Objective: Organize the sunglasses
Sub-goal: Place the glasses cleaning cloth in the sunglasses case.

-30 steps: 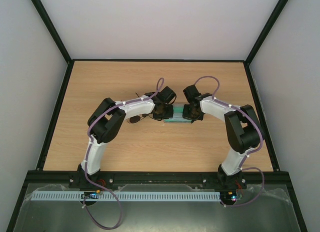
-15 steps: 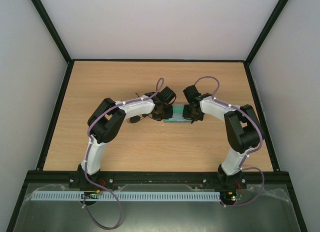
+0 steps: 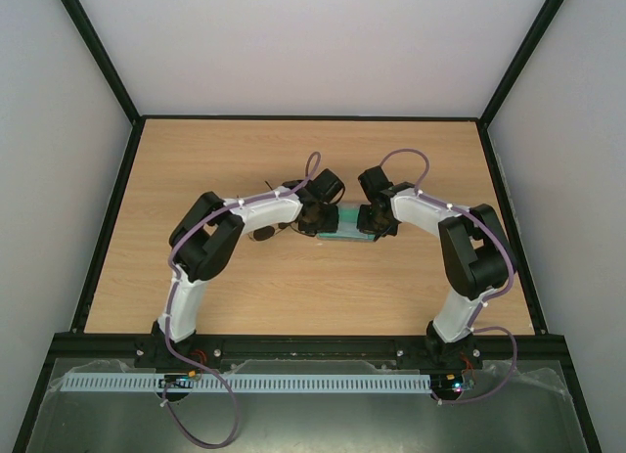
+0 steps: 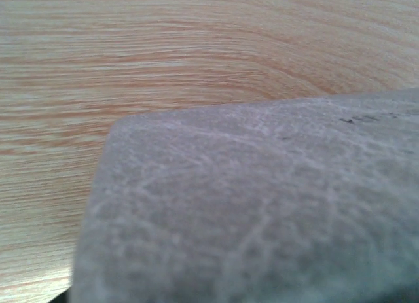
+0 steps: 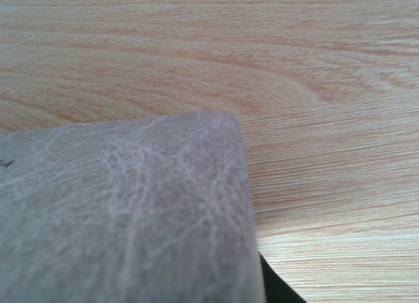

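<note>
You have the bulk of the job ahead of you. The sunglasses [image 3: 262, 234] lie on the table [image 3: 293, 159], outside the case [image 3: 344, 230]. From above they sit at its 9 o'clock, just beyond the left gripper [image 3: 315, 218] and partly under the left arm [image 3: 249, 210]; only one dark lens shows clearly.

The two grippers bracket the case: the left gripper at its 9 o'clock end, the right gripper [image 3: 372, 222] at its 3 o'clock end. A strip of green shows between them, which suggests the case is open, or at least not fully shut. Both wrist views are partly filled with grey textured case surface very close to the lens and show no fingers, so you cannot tell how wide either gripper stands or whether it has hold of the case.

What is left, as I judge it: get the glasses into the case and close it.

As for writing, the left wrist view shows a short line of dark print [image 4: 366, 118] on the grey surface, too blurred to read.
</note>
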Robot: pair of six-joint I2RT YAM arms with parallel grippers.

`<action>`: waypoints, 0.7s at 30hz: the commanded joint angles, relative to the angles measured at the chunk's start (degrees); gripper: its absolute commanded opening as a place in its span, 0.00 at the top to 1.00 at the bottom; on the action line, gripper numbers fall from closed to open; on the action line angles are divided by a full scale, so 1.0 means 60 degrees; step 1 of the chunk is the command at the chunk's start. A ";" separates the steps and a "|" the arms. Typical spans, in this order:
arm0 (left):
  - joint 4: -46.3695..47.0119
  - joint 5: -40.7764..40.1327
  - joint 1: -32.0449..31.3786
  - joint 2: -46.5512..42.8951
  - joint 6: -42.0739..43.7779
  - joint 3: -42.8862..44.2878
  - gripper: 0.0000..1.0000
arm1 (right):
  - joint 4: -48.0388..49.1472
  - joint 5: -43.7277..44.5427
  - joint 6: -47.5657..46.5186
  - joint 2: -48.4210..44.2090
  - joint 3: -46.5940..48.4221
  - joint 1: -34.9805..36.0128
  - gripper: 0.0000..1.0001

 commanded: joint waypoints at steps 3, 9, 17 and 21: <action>-0.0403 -0.0227 -0.0048 -0.0396 -0.0026 -0.0111 0.51 | -0.0332 0.0039 0.0017 -0.0408 -0.0220 -0.0069 0.86; -0.0453 -0.0370 -0.0083 -0.0649 -0.0100 -0.0098 0.45 | -0.0375 -0.0099 0.0056 -0.0794 -0.0245 -0.0069 0.86; -0.0519 -0.0361 -0.0196 -0.1123 -0.0125 -0.0094 0.31 | -0.0558 -0.0244 0.0096 -0.1388 -0.0264 -0.0069 0.82; -0.0577 -0.0402 -0.0279 -0.1624 -0.0132 -0.0226 0.22 | -0.0699 -0.0383 0.0118 -0.1867 -0.0360 -0.0069 0.78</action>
